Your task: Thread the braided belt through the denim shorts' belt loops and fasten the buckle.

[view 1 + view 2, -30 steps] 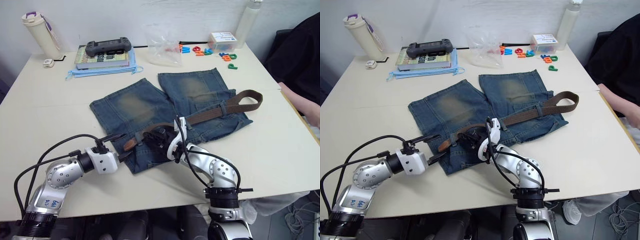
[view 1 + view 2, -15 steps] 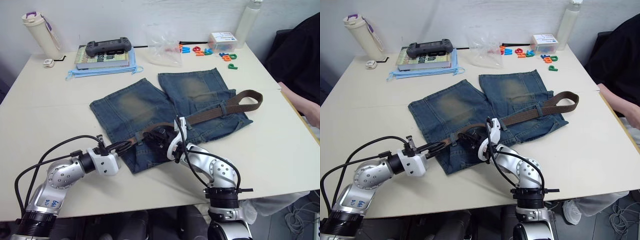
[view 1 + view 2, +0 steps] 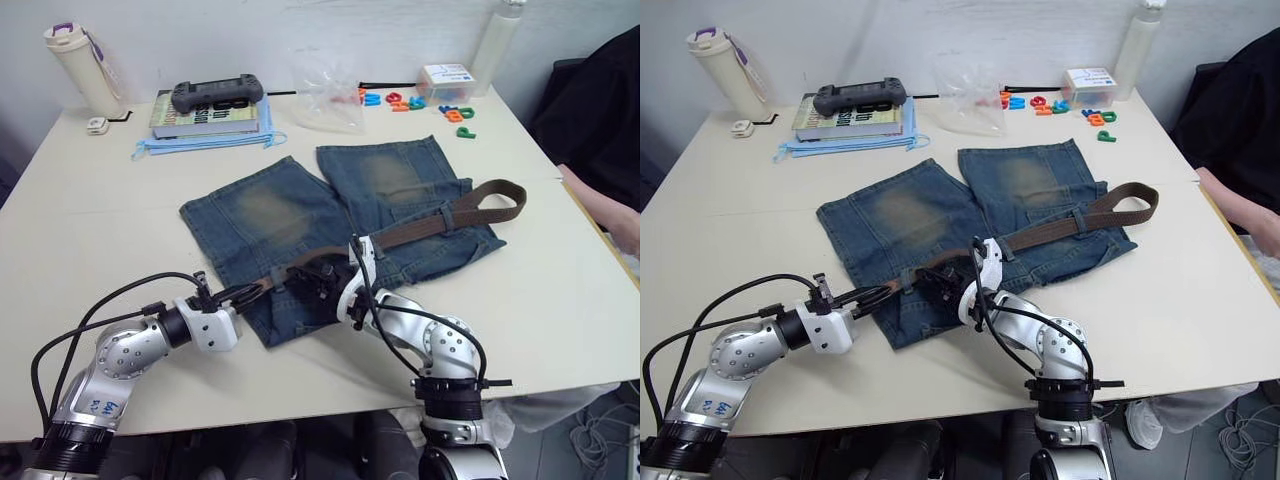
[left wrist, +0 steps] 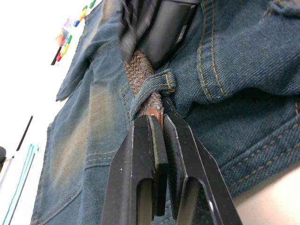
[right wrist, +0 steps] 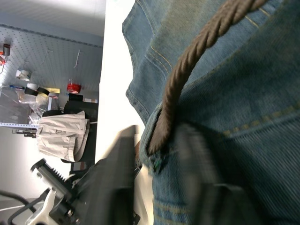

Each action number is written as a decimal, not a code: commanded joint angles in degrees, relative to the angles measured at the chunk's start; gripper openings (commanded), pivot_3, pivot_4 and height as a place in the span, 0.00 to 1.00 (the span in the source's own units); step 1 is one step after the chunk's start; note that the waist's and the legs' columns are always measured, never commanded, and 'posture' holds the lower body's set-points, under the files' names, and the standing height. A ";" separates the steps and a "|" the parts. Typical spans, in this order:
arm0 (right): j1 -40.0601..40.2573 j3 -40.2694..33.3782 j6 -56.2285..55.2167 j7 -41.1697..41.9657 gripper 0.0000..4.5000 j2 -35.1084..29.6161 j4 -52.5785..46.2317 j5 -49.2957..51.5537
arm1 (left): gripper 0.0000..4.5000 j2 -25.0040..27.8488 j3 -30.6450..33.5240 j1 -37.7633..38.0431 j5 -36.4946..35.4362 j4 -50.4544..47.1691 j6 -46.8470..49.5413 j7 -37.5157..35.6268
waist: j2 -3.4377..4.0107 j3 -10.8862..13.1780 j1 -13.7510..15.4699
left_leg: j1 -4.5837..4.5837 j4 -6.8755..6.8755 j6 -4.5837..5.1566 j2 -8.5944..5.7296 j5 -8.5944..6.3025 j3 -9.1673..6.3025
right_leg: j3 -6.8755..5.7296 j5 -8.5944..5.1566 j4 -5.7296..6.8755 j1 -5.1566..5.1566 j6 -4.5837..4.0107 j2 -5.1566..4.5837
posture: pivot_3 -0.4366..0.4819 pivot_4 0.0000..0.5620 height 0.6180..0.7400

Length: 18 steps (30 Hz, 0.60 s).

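At the belt loop (image 4: 154, 89), left jaws pinch the braided belt (image 4: 140, 75) tip.

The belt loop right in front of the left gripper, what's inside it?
The braided belt runs through that belt loop; its tan tip comes out and sits between the left gripper's closed fingers. The stretch of belt inside the loop is covered by denim.

The denim shorts (image 3: 330, 215) are coarse woven blue cloth with faded yellowish-brown patches and raised tan stitching. The braided belt (image 4: 140, 77) is matt brown plaited strap, rough in texture. The left gripper (image 4: 161, 140) has smooth black plastic fingers with a slight sheen. The table (image 3: 90, 215) is smooth, matt off-white.
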 commanded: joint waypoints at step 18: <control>1.13 9.44 -0.06 9.66 0.99 -40.86 -31.36 -20.56 | 0.00 -0.09 -0.16 0.30 -0.35 -1.04 -0.44 1.84 | -0.02 0.00 0.37 | -0.07 -0.04 0.26 0.07 -0.13 -0.10 | -0.16 0.02 -0.31 0.14 0.05 -0.07 | 0.48 0.27 0.34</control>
